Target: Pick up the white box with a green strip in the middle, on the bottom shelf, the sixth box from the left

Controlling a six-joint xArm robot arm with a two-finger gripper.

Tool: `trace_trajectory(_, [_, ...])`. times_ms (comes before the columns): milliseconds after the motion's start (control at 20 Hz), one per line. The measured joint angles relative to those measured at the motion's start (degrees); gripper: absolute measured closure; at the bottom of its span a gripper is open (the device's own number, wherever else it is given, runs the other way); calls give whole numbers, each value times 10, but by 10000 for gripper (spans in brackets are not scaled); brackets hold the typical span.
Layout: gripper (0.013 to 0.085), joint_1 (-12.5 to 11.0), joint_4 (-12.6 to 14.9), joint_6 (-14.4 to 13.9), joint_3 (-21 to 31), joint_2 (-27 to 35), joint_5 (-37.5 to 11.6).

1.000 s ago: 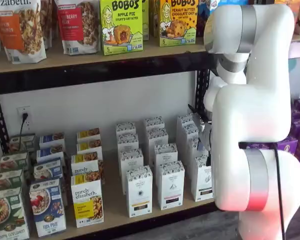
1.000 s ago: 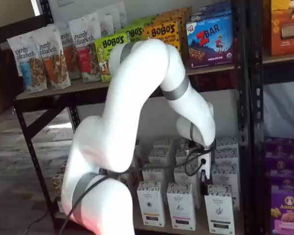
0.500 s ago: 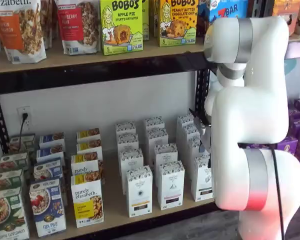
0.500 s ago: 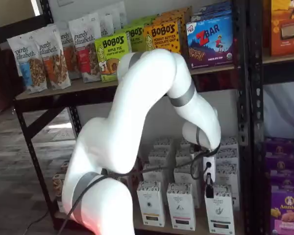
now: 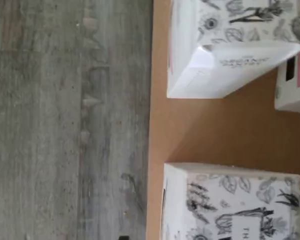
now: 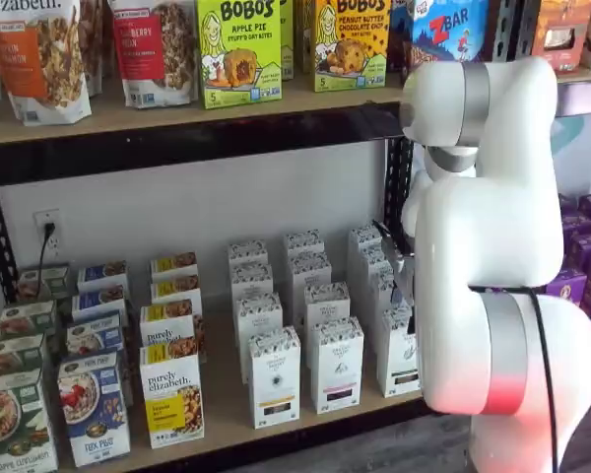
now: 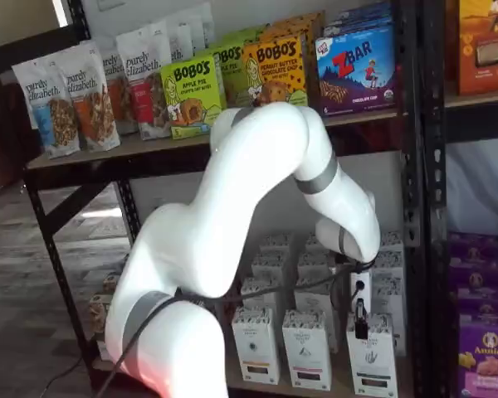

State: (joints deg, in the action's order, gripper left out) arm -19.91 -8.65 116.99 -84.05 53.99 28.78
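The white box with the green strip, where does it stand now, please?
In a shelf view the white box stands at the front of the bottom shelf, the rightmost white carton, below the gripper.

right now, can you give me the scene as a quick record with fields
gripper: hangs at the top of the white box, fingers side-on, can't tell if open
white box: upright at the front of its column, on the bottom shelf, not lifted
neighbours: white cartons in columns beside it, cereal boxes further along
upper shelf: Bobo's boxes, granola bags
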Motion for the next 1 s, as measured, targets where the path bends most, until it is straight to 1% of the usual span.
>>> trace_trajectory(150, [130, 2, 17, -17, -28, 19, 6])
trace_trajectory(300, [130, 4, 41, -40, -47, 36, 9])
trace_trajectory(450, [130, 7, 60, -59, -59, 49, 10])
trace_trajectory(750, [130, 11, 107, -103, -73, 67, 9])
trace_trajectory(1000, [130, 12, 163, -153, -86, 84, 5])
